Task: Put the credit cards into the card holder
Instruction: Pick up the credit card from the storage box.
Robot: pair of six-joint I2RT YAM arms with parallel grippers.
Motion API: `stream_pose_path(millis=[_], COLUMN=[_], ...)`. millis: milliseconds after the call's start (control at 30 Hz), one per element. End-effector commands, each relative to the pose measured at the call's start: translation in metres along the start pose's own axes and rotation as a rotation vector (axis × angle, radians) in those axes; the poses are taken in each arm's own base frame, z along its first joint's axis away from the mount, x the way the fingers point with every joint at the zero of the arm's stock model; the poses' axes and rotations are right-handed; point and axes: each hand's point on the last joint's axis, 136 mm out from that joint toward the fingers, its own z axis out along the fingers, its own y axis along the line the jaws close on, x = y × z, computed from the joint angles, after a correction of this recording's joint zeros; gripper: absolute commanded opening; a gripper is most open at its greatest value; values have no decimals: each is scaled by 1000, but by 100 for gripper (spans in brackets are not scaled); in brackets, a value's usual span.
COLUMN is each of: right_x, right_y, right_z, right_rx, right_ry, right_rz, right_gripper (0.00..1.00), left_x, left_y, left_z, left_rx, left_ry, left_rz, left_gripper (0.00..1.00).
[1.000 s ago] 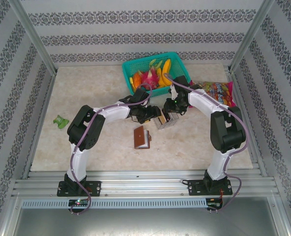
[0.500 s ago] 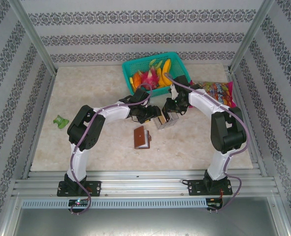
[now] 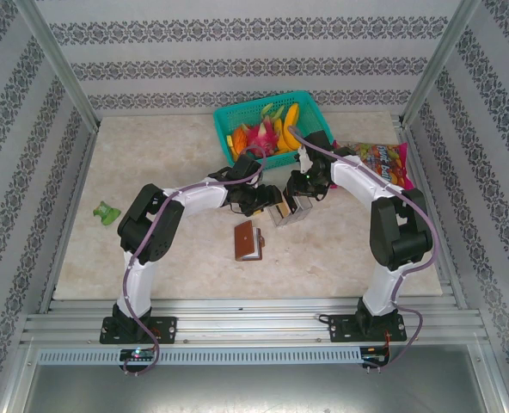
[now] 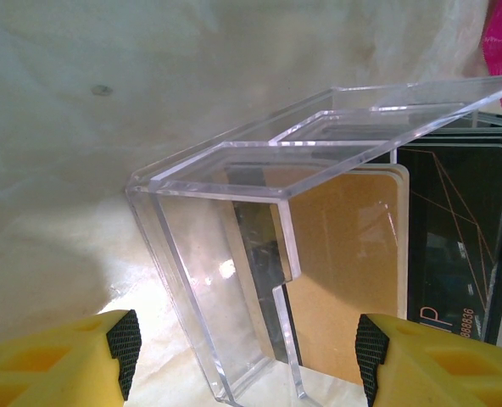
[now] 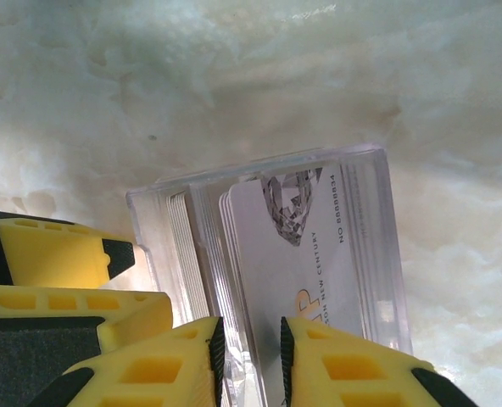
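Right gripper (image 5: 251, 356) is about to pinch yellow fingers onto pale silver credit card (image 5: 306, 254) standing in clear plastic box (image 5: 378, 246). Left gripper (image 4: 242, 360) straddles box, jaws wide apart. We judge lift-out next. Brown leather card holder (image 3: 248, 240) lies nearby on pale stone-look table (image 3: 151, 172).

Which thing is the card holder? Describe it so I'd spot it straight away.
Start at the green basket at the table's far edge and come toward the arms' bases, past the clear box between the two arms. Just nearer lies the card holder: small, brown and opaque, lying alone on the tabletop.
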Motion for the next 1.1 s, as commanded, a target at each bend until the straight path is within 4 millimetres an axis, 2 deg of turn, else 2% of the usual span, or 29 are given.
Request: stream_pose_path(millis=[0,433,533,567,733,800,1067], right_x=[-5,-4,-4,-4,-6,-6,-8], right_y=[17,15,15,16,16,17,15], right_z=[-16,-14,-14,-14,-18,-18,-22], right_rx=[-34,-24,-25,-29,-27,-29,-17], right_ry=[-24,-20,-20,-20,-30,-29,-40], right_rz=[-20,-18,-17,-18,-21,-21,-22], right_gripper=[26,21,18,14,14,9,8], left_x=[6,6,7,6,7,7,7], left_y=[-9,-10,-9,-10,-9,-10,-9], left_z=[5,5,5,5,5,5,5], left_rx=[25,28,28,29,27,29,28], left_ry=[11,12,13,12,13,13,13], left_rz=[11,11,11,11,11,12,10], left_gripper=[70,70,70,70,70,70,70])
